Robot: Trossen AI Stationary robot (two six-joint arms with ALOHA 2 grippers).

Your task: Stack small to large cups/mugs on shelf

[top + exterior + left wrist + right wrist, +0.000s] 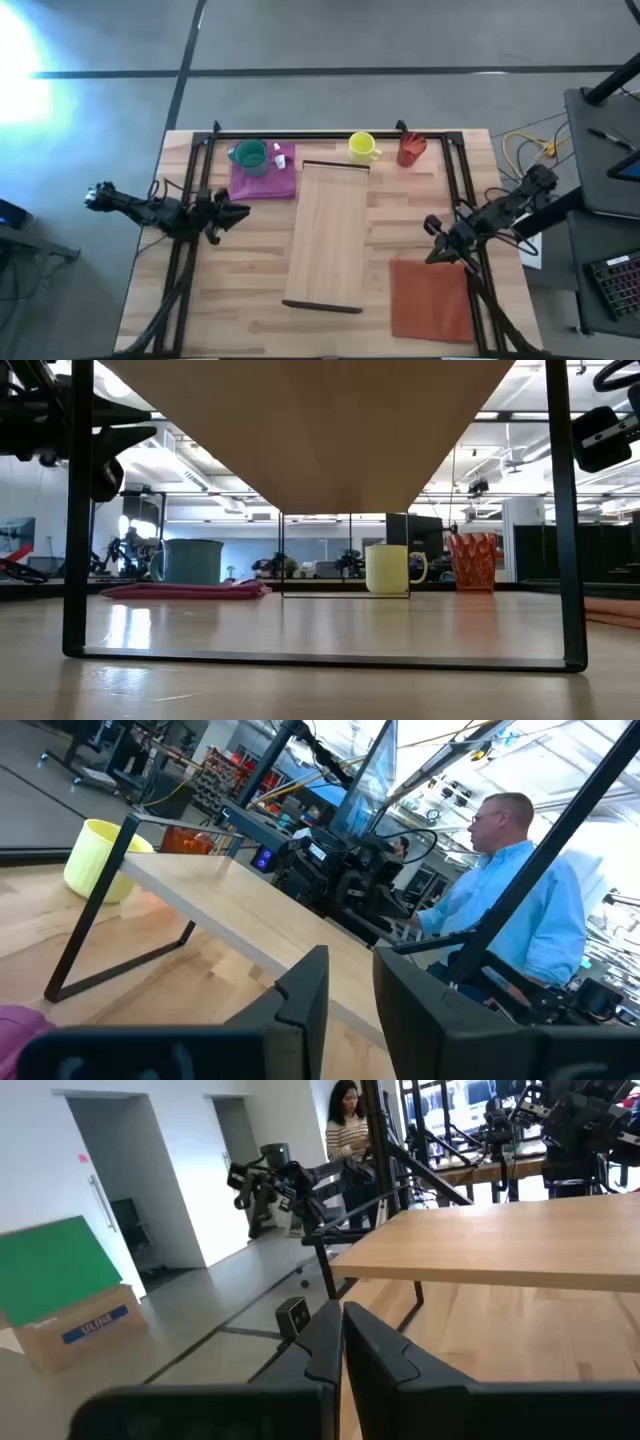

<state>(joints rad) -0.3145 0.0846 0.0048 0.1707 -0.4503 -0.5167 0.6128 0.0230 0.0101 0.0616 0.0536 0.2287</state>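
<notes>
The light-wood shelf (pixel 328 235) stands on black legs in the middle of the table. The teal-green mug (pixel 250 156) stands on the magenta cloth (pixel 265 178) at the far left. The yellow mug (pixel 362 147) and the red-orange cup (pixel 411 148) stand on the table by its far edge. All three also show in the low view: teal (pixel 192 562), yellow (pixel 393 570), red-orange (pixel 473 562). My left gripper (pixel 240 211) hovers left of the shelf, empty, with its fingers a little apart (pixel 350 990). My right gripper (pixel 432 240) hovers right of the shelf, shut and empty (pixel 343 1335).
An orange-red cloth (pixel 430 298) lies flat at the table's near right. A black frame (pixel 330 135) runs along the table's far and side edges. A small white-and-red item (pixel 279 154) lies on the magenta cloth. A person (pixel 510 910) sits beyond the table, another (pixel 347 1120) stands farther off.
</notes>
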